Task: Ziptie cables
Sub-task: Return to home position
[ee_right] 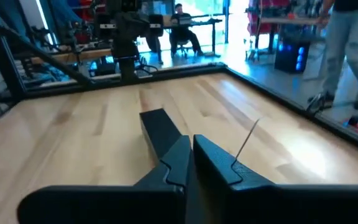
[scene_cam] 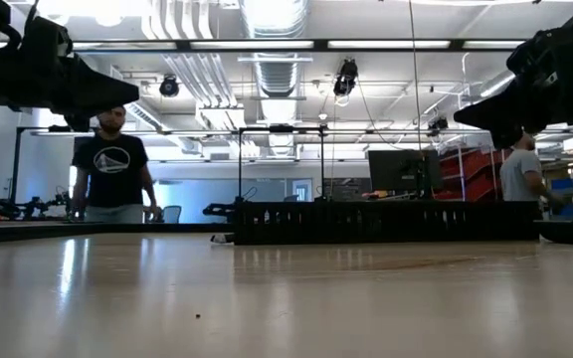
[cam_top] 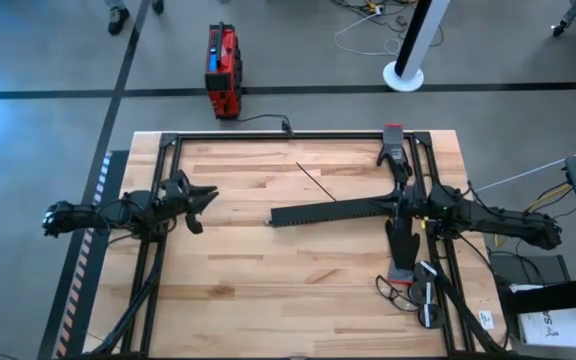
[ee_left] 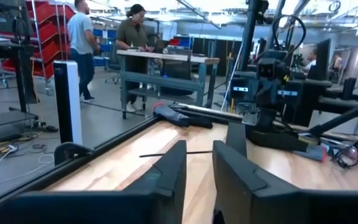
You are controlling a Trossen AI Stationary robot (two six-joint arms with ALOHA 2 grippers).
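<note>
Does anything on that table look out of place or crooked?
One thin black strip lies loose on the table by the long black duct, which sits slightly slanted. Nothing looks spilled or broken.

An industrial robotics lab: exposed ceiling ducts point(scene_cam: 272, 25), red storage racks point(ee_left: 42, 31), a workbench point(ee_left: 166, 58).

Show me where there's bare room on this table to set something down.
The widest bare wood lies between the left gripper and the black cable duct, and along the table edge farthest from the red box. The right side is crowded: right gripper by the duct, red-handled tools, loose wires.
</note>
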